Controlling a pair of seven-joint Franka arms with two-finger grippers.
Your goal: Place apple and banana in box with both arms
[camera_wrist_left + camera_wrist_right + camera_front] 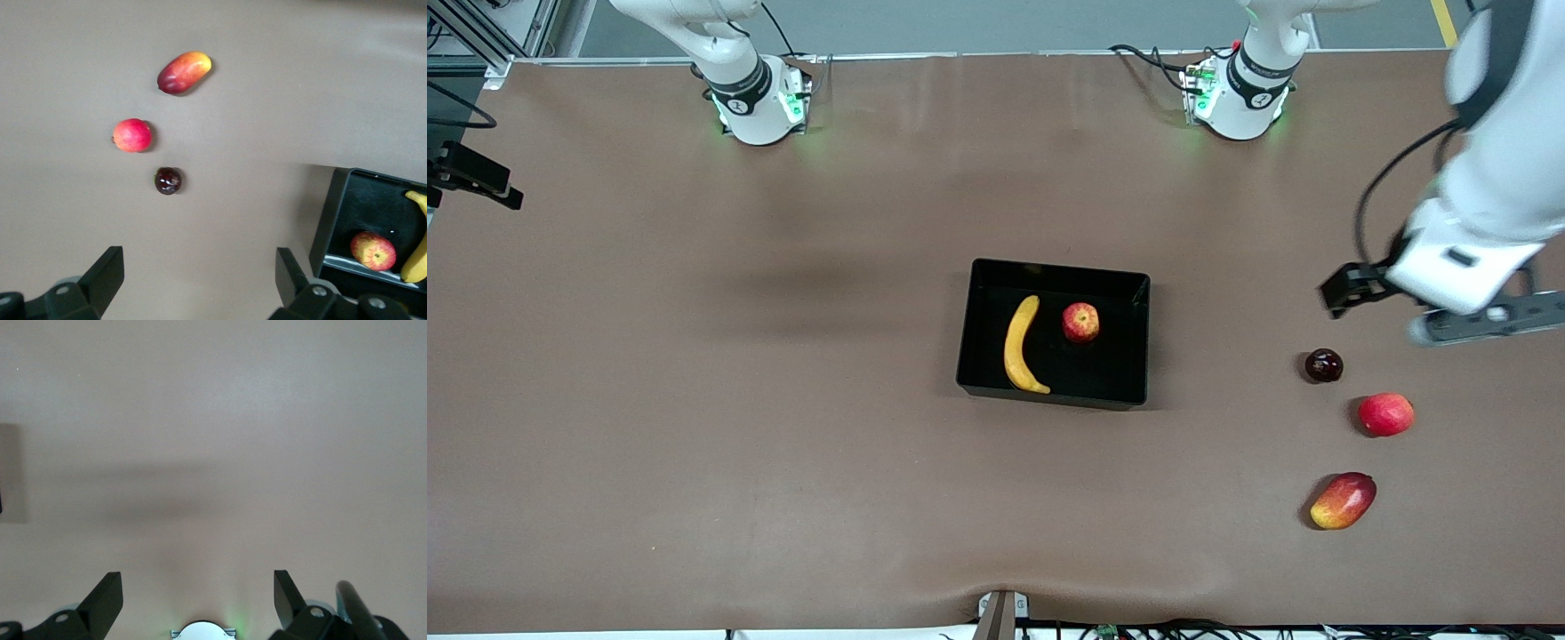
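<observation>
The left gripper shows blurred at the front view's edge, its arm cut off above. In the left wrist view the box and banana run past the frame's edge.

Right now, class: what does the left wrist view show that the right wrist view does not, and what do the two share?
Only the left wrist view: the box holding the apple and banana, plus three loose fruits on the table, a red-and-yellow oval fruit, a pinkish-red round fruit and a dark round fruit.

Only the right wrist view: a shadow band on bare table.

Both: brown tabletop and that arm's own open fingers.
</observation>
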